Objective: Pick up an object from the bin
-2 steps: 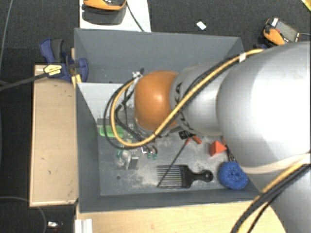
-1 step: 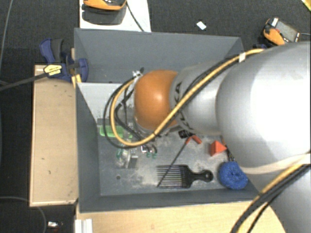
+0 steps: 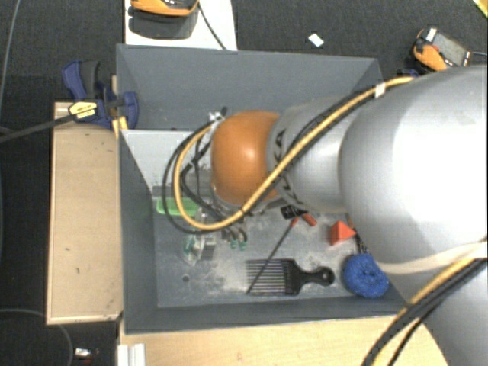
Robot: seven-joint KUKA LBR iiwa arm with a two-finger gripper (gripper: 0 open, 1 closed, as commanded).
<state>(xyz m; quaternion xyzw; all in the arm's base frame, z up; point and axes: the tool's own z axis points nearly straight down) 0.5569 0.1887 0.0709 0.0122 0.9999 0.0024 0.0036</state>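
I have the end effector point(image 3: 198, 248) low in the bin point(image 3: 137, 265), left of the black comb point(image 3: 290, 276). I cannot tell how far open it is or whether it has hold of anything. Nearest it lies a green flat piece point(image 3: 171, 205), up-left of the comb. I judge this the reach-down step; next comes a firm close and a straight lift.

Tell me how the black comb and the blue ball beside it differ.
The comb is black; the ball is blue. The comb is flat and long, with thin teeth at one end and a handle at the other; the ball is round and lumpy. The comb covers more floor than the ball. Both lie loose on the floor of the bin, near its front wall.
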